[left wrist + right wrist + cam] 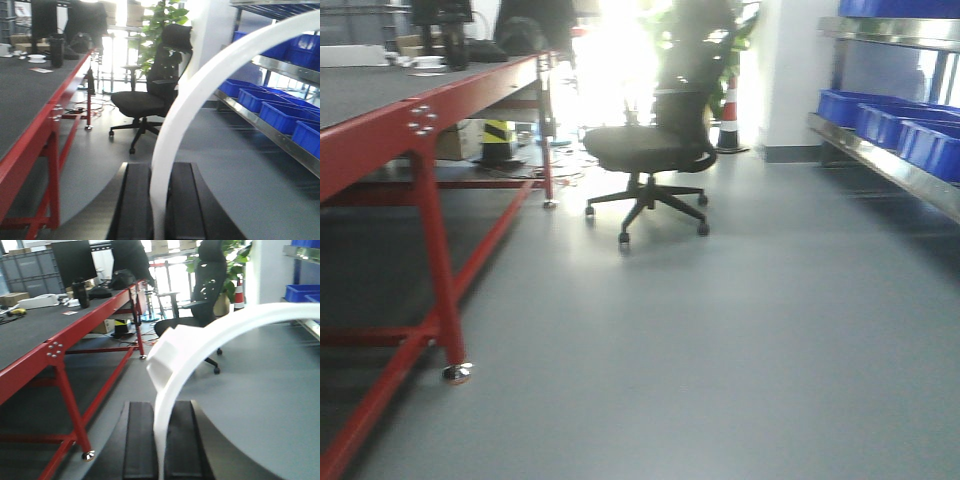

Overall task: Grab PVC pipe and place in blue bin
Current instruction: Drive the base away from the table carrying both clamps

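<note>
In the left wrist view my left gripper (159,169) is shut on a curved white PVC pipe (200,85) that rises between the black fingers (137,200) and arcs up to the right. In the right wrist view my right gripper (160,406) is shut on another curved white PVC pipe (225,325), which has a blocky white fitting (167,352) and arcs to the right. Blue bins (880,120) sit on the steel shelf at the right; they also show in the left wrist view (280,112) and the right wrist view (302,290). Neither gripper shows in the front view.
A red-framed table (430,230) with a dark top runs along the left, with monitors and small items on it. A black office chair (650,150) stands ahead on the grey floor. An orange cone (728,115) and a plant (162,25) stand beyond it.
</note>
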Motion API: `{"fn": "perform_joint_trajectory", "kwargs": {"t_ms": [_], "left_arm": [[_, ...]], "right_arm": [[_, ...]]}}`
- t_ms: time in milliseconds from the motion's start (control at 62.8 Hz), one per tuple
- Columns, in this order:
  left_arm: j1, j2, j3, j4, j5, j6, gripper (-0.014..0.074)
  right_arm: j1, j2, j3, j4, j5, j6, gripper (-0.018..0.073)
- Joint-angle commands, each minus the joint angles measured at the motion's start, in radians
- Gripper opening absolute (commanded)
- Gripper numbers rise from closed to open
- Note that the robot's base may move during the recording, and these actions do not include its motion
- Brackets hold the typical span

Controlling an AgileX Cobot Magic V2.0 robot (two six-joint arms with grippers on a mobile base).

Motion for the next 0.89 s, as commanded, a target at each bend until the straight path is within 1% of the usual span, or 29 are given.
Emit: {"fn": "perform_joint_trajectory", "kwargs": {"t_ms": [0, 876], "left_arm": [[0.003, -0.005, -0.003, -0.007, -0.023, -0.005, -0.0111], [0.003, -0.005, -0.003, -0.007, -0.023, -0.005, -0.0111]], "right_arm": [[0.000, -0.001, 0.003, -0.013, -0.016, -0.004, -0.0168], [0.000, -0.001, 0.003, -0.013, -0.016, -0.004, -0.0168]]}}
